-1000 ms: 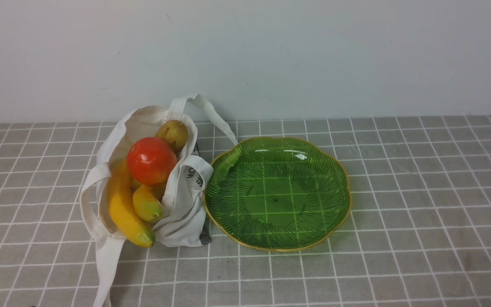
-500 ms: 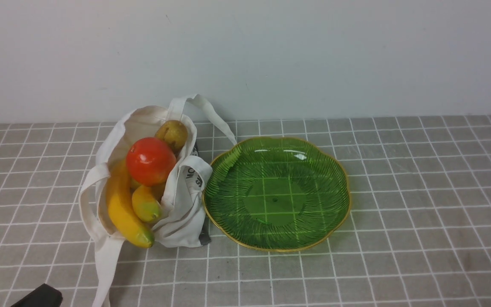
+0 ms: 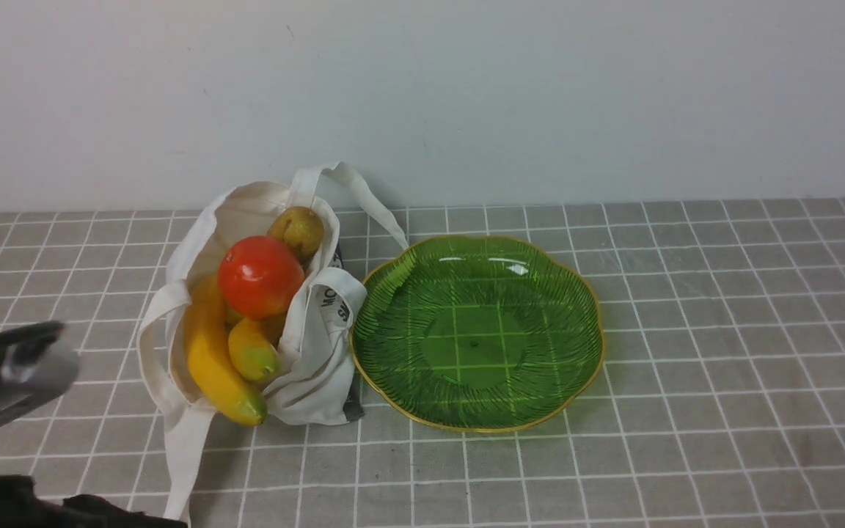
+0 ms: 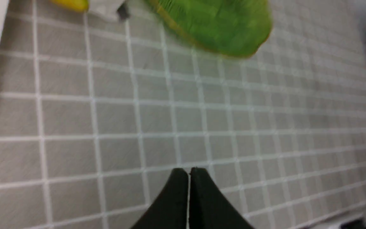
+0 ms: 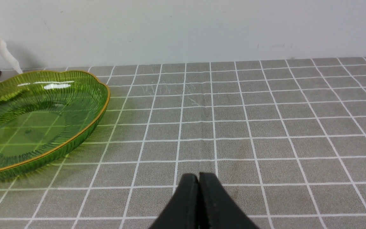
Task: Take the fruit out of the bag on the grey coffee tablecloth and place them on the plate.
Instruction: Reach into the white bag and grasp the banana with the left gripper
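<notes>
The whole worktop is covered by the grey coffee tablecloth (image 3: 686, 367), a grey-brown cloth with a thin white grid, and behind it a plain pale wall (image 3: 466, 95) is seen. On the cloth the bag (image 3: 316, 374) is lying open, and the fruit is held inside it: a long yellow banana (image 3: 210, 359), a smaller yellow piece (image 3: 250, 350), a red-orange ball (image 3: 260, 276) and a brownish-green oval (image 3: 298, 229) at the far end. Just beside the bag, on its right, the plate (image 3: 576, 308) is placed, its green ribs bare.

Only in the front view is the fruit shown fully; there a blurred part of the left arm (image 3: 12, 374) is seen near the bag. The fingers can be judged from the wrist views alone. The left pincer (image 4: 188, 173) is pressed closed above bare cloth and nothing is held in it. The right pincer (image 5: 199, 178) is closed in the same way — empty, over the cloth near the plate.
</notes>
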`<control>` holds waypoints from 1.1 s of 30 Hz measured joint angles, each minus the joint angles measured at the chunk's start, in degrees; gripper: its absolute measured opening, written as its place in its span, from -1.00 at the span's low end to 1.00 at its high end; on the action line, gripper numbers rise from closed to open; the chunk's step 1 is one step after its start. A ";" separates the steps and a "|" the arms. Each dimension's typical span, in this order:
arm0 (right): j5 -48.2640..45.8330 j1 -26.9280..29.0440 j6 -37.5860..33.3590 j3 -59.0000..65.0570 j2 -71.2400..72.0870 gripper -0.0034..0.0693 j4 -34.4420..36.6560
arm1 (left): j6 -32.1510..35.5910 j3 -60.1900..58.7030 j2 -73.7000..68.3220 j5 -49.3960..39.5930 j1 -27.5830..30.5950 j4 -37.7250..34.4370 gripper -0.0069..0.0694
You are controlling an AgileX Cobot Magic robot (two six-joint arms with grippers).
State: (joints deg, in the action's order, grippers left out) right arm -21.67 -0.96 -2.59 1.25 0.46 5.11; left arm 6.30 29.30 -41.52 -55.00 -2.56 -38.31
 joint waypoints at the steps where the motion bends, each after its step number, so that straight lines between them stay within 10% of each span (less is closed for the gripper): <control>1: 0.00 0.00 0.00 0.00 0.00 -0.94 0.00 | 1.54 3.58 -6.83 -3.39 0.00 3.59 -0.84; 13: 0.00 0.00 0.00 0.00 0.00 -0.94 0.00 | 0.09 22.92 -32.72 -0.22 -6.30 12.31 -0.78; 22: 0.00 0.00 0.00 0.00 0.00 -0.94 0.00 | -13.96 25.44 -41.11 5.36 -7.08 25.89 -0.09; 33: 0.00 0.00 0.00 0.00 0.00 -0.94 0.00 | -9.41 29.12 -42.72 2.38 -7.08 15.79 0.46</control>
State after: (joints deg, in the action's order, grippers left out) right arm -21.67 -0.96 -2.59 1.25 0.46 5.11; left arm -3.10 58.42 -84.24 -52.62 -9.64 -22.52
